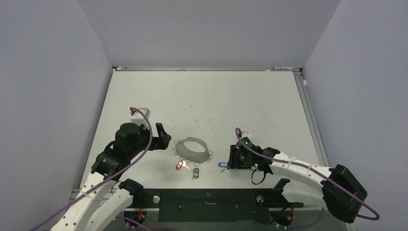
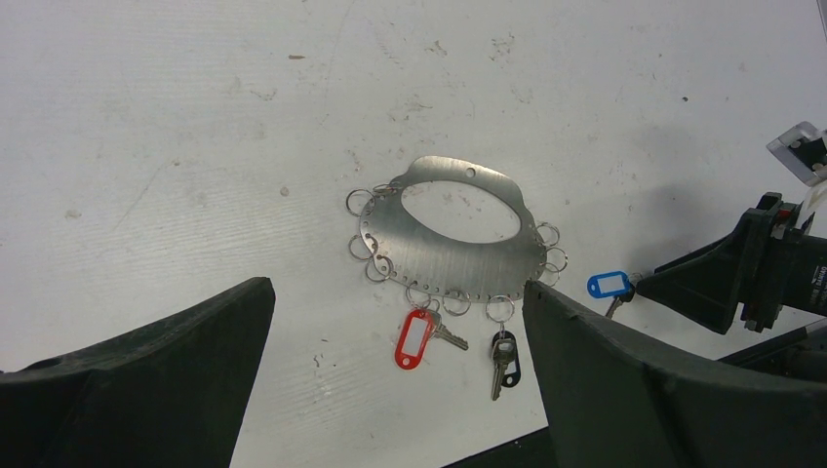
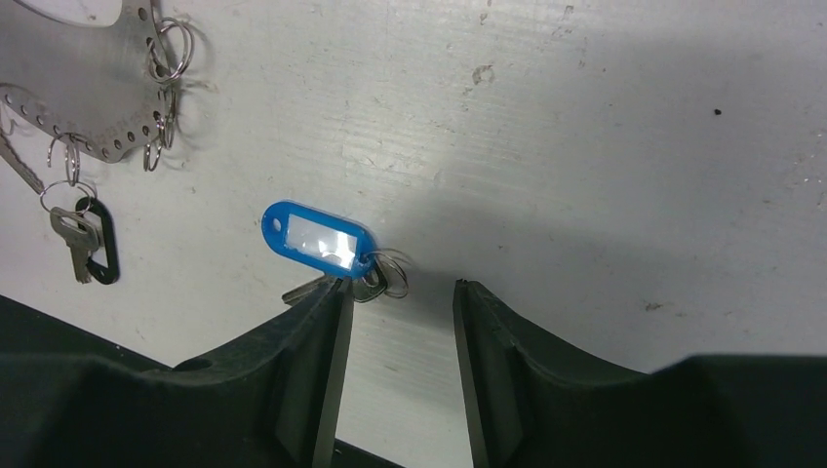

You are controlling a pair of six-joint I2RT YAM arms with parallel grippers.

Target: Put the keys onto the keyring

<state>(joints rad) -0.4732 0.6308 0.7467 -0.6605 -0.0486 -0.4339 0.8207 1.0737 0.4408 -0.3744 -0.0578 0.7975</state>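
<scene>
Top external view. Saw the keyring lying flat on the white surface, about midway between the side edges and closer to the near edge than the far one. Found the red-tagged key and the dark-headed key side by side at its near rim. Spotted the blue-tagged key apart from the plate, on its right-edge side, close to the near edge. Placed the left pincer just left of the plate, jaws spread wide, nothing in them. Placed the right pincer right at the blue-tagged key.

Left wrist view. Looked down on the keyring between two dark fingers standing far apart and gripping nothing. Showed small split rings strung along the plate's rim, with the red-tagged and dark-headed keys each apparently hanging from one on the near rim. Caught the blue-tagged key lying clear of the plate, at the tip of the right pincer.

Right wrist view. Showed that pincer's jaws about half open, bare surface visible between them, nothing clamped. Caught one fingertip touching or covering the blue-tagged key's metal part, its wire ring just inside the gap, the other finger standing apart from it. Could not tell whether the key had left the surface.
</scene>
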